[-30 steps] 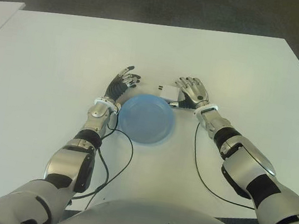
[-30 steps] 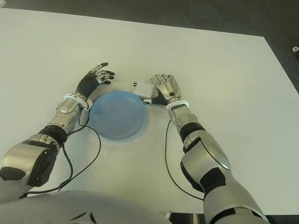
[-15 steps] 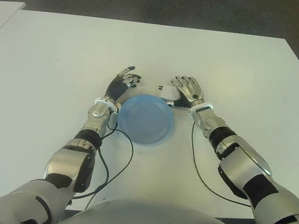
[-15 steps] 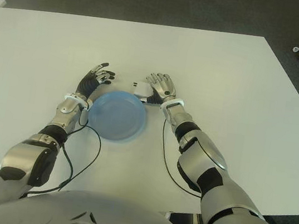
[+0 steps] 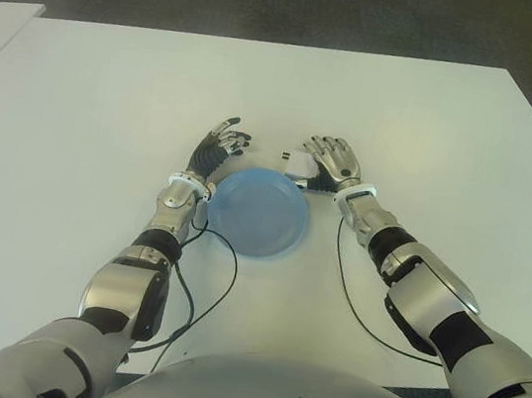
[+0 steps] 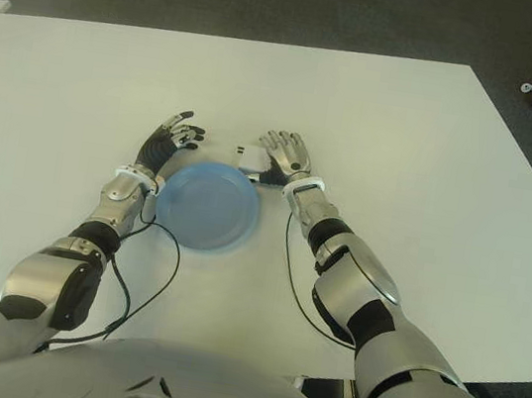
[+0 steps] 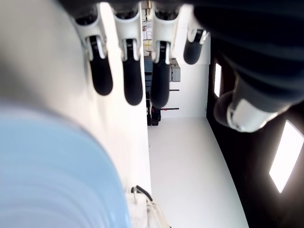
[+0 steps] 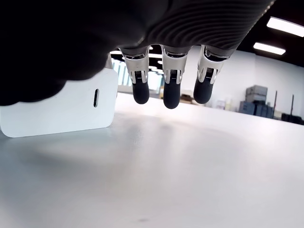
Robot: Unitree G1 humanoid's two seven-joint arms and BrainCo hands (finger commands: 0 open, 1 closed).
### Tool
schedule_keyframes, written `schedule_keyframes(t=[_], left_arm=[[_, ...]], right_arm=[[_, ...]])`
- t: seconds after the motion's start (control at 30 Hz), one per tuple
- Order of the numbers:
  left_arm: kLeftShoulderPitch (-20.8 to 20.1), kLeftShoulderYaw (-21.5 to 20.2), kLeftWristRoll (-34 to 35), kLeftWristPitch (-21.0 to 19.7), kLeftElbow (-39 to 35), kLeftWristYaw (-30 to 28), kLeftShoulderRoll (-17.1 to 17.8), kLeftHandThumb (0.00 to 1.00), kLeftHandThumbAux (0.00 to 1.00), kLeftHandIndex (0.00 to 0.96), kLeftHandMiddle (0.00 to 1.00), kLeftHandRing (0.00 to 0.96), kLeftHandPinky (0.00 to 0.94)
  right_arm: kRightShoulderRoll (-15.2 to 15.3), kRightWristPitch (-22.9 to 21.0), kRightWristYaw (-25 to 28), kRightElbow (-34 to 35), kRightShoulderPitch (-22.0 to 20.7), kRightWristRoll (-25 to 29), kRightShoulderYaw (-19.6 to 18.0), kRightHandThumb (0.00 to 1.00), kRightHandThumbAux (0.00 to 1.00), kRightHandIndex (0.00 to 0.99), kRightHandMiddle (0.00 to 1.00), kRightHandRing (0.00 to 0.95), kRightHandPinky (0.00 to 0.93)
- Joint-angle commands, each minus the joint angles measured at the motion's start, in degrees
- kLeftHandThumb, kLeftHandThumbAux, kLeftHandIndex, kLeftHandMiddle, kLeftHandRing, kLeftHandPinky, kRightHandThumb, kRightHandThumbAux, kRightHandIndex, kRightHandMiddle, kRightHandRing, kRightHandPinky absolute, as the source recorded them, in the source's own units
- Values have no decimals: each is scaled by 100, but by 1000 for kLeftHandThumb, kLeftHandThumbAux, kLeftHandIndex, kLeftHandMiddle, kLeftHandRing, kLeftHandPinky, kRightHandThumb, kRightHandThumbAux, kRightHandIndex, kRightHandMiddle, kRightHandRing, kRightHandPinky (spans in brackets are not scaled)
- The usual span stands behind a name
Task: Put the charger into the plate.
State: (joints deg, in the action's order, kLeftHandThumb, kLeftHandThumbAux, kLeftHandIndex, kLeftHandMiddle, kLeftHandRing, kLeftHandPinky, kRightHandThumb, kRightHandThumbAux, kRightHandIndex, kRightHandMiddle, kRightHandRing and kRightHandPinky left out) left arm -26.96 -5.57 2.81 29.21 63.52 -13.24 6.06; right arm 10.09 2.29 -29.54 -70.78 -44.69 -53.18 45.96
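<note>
The charger [image 5: 297, 162], a white block, lies on the white table [image 5: 437, 125] just off the thumb side of the right hand [image 5: 336, 161], right beside it; whether they touch I cannot tell. That hand's fingers [image 8: 171, 93] hang extended and relaxed, gripping nothing. The blue plate [image 5: 257, 210] sits just wrist-side of the charger, between both hands. The left hand [image 5: 218, 146] shows beside the plate's left rim, fingers spread and released.
</note>
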Motion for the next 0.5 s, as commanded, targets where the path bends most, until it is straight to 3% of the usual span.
schedule_keyframes(t=[0.03,0.3,0.5], left_arm=[[200,69,-86,-252,222,-41,-72,0,536,137,330,323,308],[203,70,-88,-264,220,-19,-90,0,533,134,331,317,293],[205,70,-93,-246,222,-11,-92,0,537,139,332,320,299]], right_arm=[[-96,9,26,7,156,19,-4,338,87,0,0,0,0],[-77,149,-5,-16,166,18,15,325,96,0,0,0,0],[-34,522,-199,-62,162,79,-20,289,138,0,0,0,0]])
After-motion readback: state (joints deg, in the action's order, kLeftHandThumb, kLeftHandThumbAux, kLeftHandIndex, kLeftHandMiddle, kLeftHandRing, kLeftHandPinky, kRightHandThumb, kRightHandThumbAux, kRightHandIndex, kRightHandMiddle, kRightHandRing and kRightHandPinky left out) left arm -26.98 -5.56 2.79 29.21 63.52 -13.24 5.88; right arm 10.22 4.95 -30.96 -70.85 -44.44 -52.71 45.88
